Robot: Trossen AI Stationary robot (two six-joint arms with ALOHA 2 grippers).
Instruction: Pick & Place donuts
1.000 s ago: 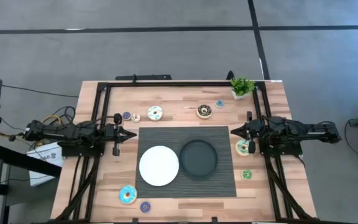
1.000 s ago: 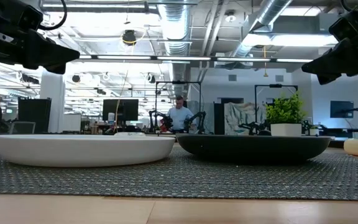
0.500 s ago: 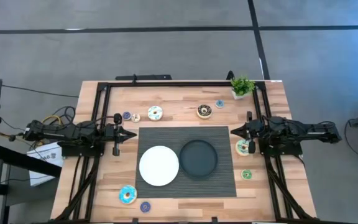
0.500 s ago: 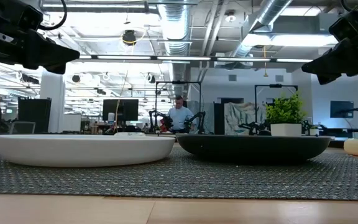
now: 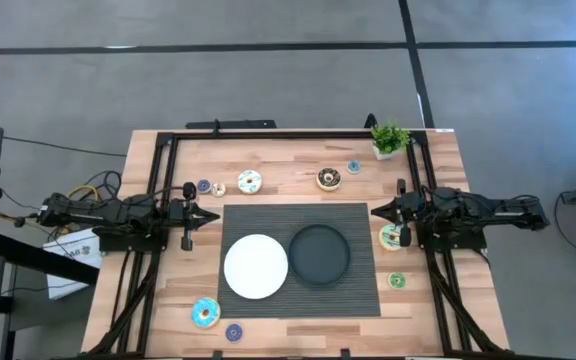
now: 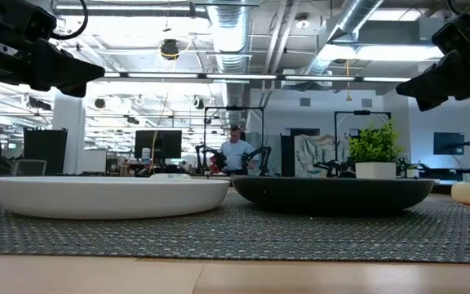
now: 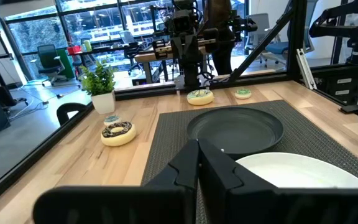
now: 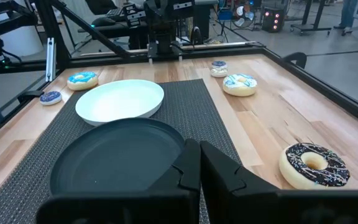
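Both grippers are shut, empty and held above the table. My left gripper is at the mat's left edge, my right gripper at its right edge. A white-iced donut, a chocolate donut and a small blue donut lie on the wood beyond the mat. A small purple donut and a small yellow one lie at far left. A blue donut and a small purple one lie at near left. A pale green donut lies partly under my right arm, a small green one nearer.
A round white plate and a round black plate sit side by side on a dark woven mat. A small potted plant stands at the far right corner. A black frame runs round the table. People sit in the room beyond.
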